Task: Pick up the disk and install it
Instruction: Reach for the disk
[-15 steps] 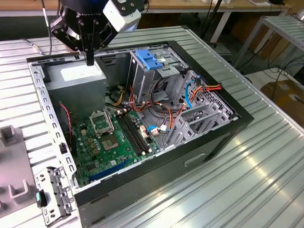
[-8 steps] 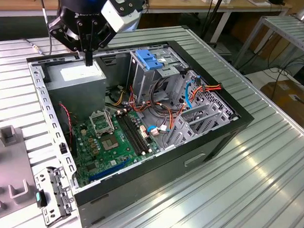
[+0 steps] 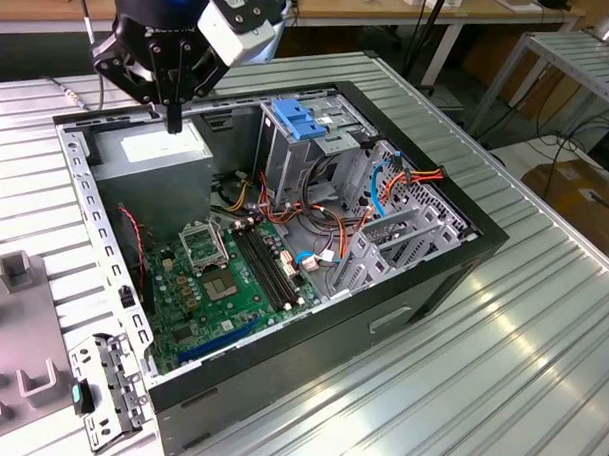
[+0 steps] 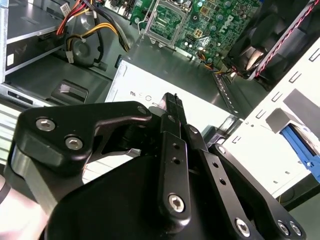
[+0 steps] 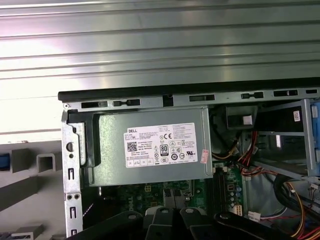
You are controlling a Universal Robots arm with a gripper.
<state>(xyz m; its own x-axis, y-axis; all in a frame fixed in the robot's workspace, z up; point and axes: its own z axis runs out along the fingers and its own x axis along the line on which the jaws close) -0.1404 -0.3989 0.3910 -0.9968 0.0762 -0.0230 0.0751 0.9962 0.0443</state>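
Observation:
My gripper (image 3: 173,121) hangs over the back corner of the open computer case (image 3: 423,282), just above the grey power supply (image 3: 152,155). Its black fingers (image 4: 172,107) are pressed together with nothing between them. The disk shows as a bright blue rail (image 4: 299,144) lying in a pale fixture outside the case, at the second wrist view's right edge. In the first wrist view a sliver of the disk's blue (image 5: 4,162) sits at the picture's edge beside the fixture's slots. The gripper is well apart from the disk.
Inside the case are a green motherboard (image 3: 223,275), loose orange and red cables (image 3: 335,224), and a tall grey drive cage (image 3: 287,157) topped by a blue latch (image 3: 298,118). A grey fixture (image 3: 16,328) and a metal bracket (image 3: 109,391) lie beside the case on the ribbed metal table (image 3: 540,346).

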